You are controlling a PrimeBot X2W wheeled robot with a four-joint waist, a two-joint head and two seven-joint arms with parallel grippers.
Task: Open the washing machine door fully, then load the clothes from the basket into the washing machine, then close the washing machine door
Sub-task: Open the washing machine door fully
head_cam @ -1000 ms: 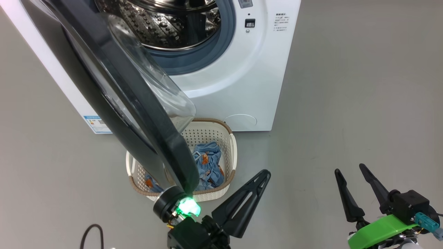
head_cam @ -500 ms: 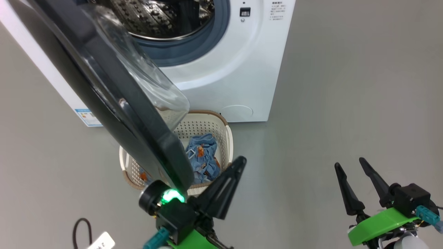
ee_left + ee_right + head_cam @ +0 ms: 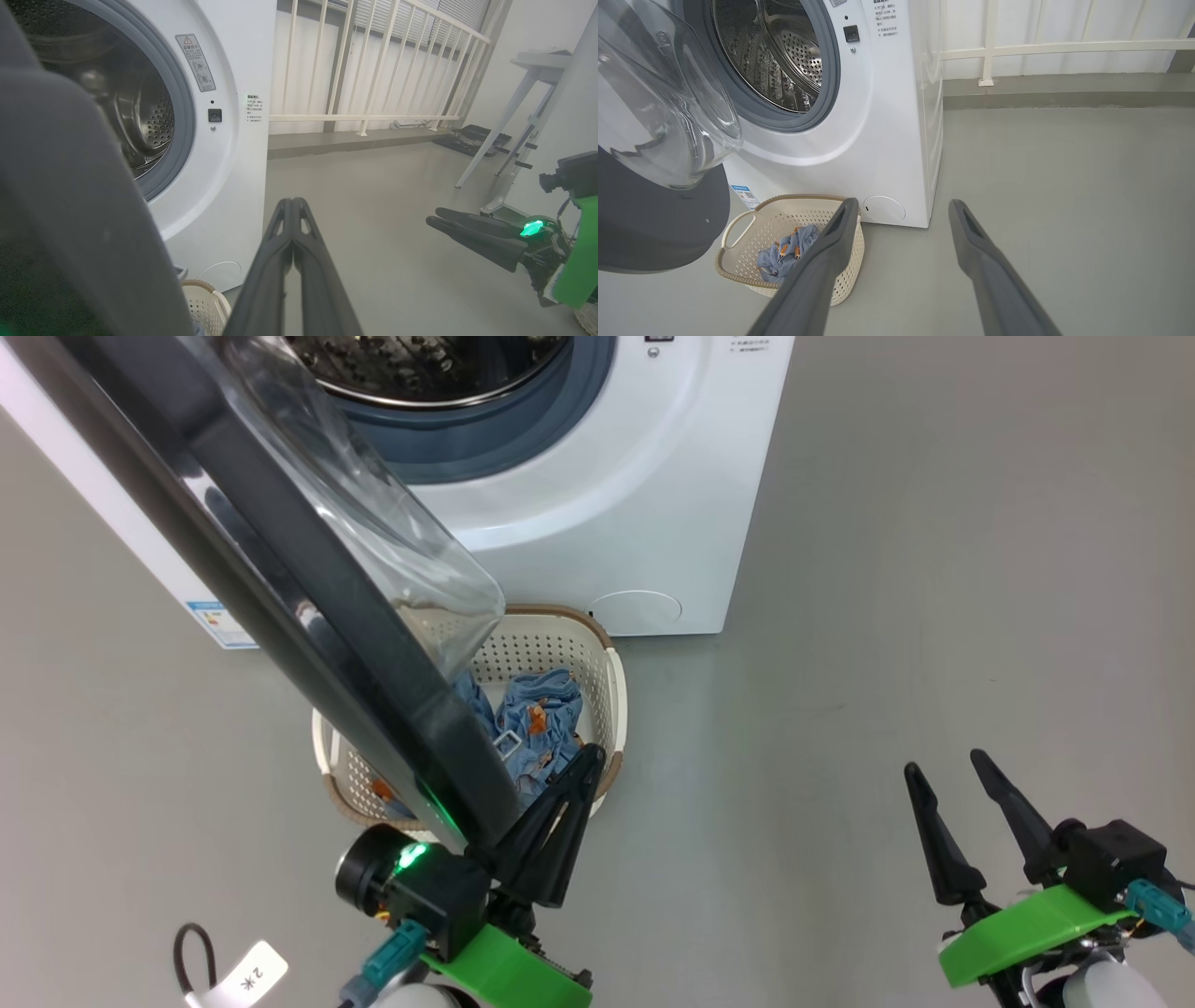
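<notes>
Door: the washing machine door (image 3: 308, 616) stood swung well out from the washing machine (image 3: 607, 523), and in the head view its glass bowl overlapped the left part of the basket (image 3: 611, 709). Whether it was at full swing could not be told.
Drum: the perforated steel drum (image 3: 784, 60) was exposed, with no fabric in the part that showed.
Clothes: the clothes (image 3: 537, 719), light blue with orange-brown print, lay bunched in the basket on the floor (image 3: 887, 569) just in front of the machine.
Left gripper: the left gripper (image 3: 590, 758) had its fingers pressed together on nothing, just beside the door's lower edge. Contact with the door could not be told.
Right gripper: the right gripper (image 3: 943, 763) had its fingers spread wide and empty, well apart to the right over bare floor.
Done: the opening step looked largely complete.
Left to do: loading both garments, then closing the door.
Blue label sticker (image 3: 219, 623): print too small to read.
Warning sticker (image 3: 195, 63): it carried a triangle symbol, but the text was unreadable.
Front panel print (image 3: 253, 108): a few small lines, illegible.
Floor tag (image 3: 247, 975): white, showing a "2" and a second mark that was unclear.
</notes>
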